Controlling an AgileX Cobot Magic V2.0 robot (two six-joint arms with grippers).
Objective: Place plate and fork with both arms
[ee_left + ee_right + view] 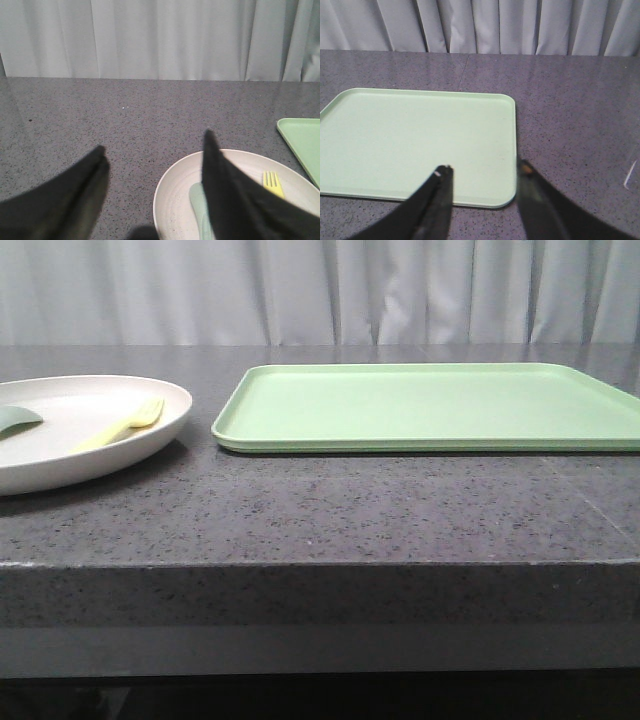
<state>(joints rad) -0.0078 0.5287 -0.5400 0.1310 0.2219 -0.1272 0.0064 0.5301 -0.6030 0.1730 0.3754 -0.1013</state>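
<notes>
You are looking at a test room set up for a robot, not a real kitchen. A plain grey curtain (320,290) is hanging all along the back and hiding the room. A dark speckled stone table (330,520) is standing in front of it, holding only a green tray (430,405) and a plate (150,435) with plastic tableware.

The flat light-green rectangular tray (430,405) has nothing on it. A strip of bare grey speckled table (205,405) separates it from the off-white round plate (60,465).
</notes>
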